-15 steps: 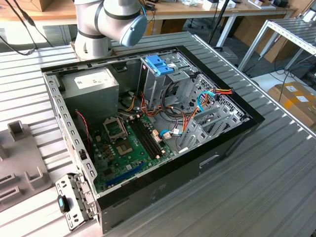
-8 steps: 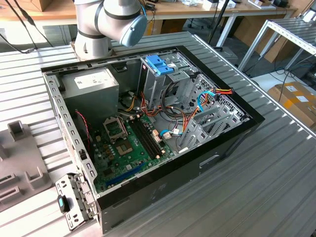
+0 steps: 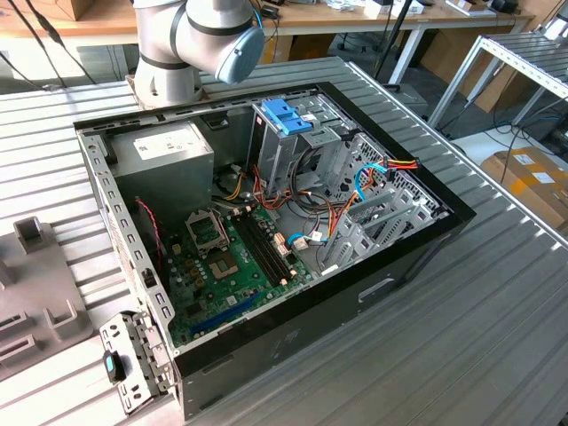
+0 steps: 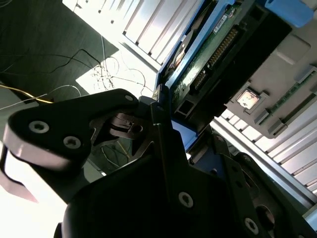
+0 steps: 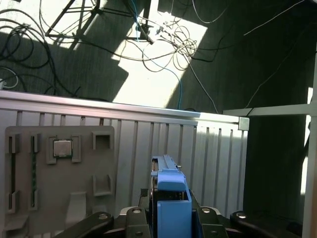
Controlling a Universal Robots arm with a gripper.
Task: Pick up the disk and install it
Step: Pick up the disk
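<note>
In both wrist views my gripper [image 5: 171, 220] is shut on the disk [image 5: 171, 196], which stands on edge between the black fingers [image 5: 133, 217]. One blue side rail faces the first wrist view. The second wrist view shows the disk's [image 4: 210, 52] green circuit-board underside and connector, running away from the gripper [image 4: 166, 109]. The disk hangs in the air above the ribbed metal table [image 5: 213, 158]. In the exterior view the open computer case [image 3: 390, 288] lies on the table, with its metal drive cage and blue handle [image 3: 288, 115] near the arm's base [image 3: 195, 40].
A grey fixture plate [image 5: 29, 198] holding a processor chip [image 5: 62, 148] lies on the table beside the held disk; it also appears at the exterior view's left [image 3: 35, 284]. Inside the case are a grey power-supply box [image 3: 169, 155], motherboard [image 3: 226, 266] and loose cables. Floor cables lie beyond the table edge.
</note>
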